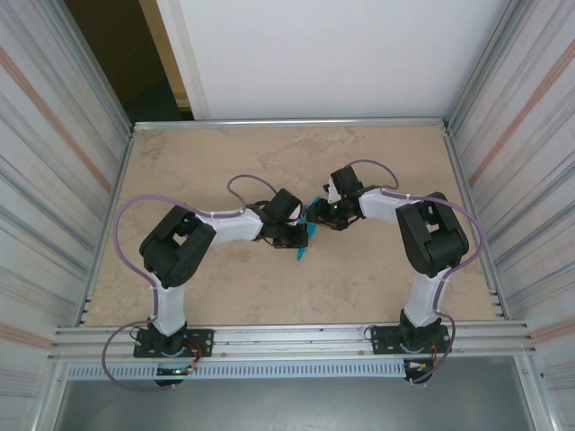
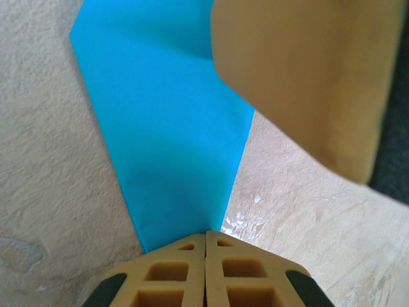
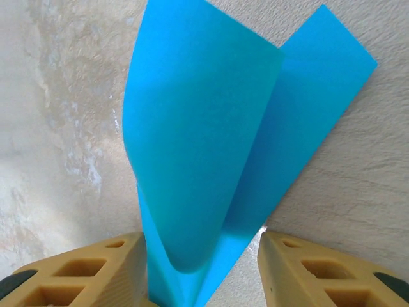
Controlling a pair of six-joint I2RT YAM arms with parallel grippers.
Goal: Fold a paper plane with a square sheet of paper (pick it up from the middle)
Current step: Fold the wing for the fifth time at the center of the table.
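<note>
The teal sheet of paper (image 1: 302, 253) lies folded on the table between my two grippers. In the left wrist view the sheet (image 2: 166, 128) tapers toward my left gripper (image 2: 206, 238), which is shut with its tips on the narrow end. I cannot tell if paper is pinched between them. A blurred finger (image 2: 307, 77) of the right gripper hangs over the sheet's far side. My right gripper (image 3: 201, 238) is open, and a raised, curling flap of the sheet (image 3: 204, 147) stands between its fingers, touching the left one. From above, the left gripper (image 1: 301, 238) and right gripper (image 1: 316, 215) almost meet.
The beige table (image 1: 359, 287) is fenced by pale striped walls (image 1: 54, 180) on the left and right. A metal rail (image 1: 287, 339) runs along the near edge by the arm bases.
</note>
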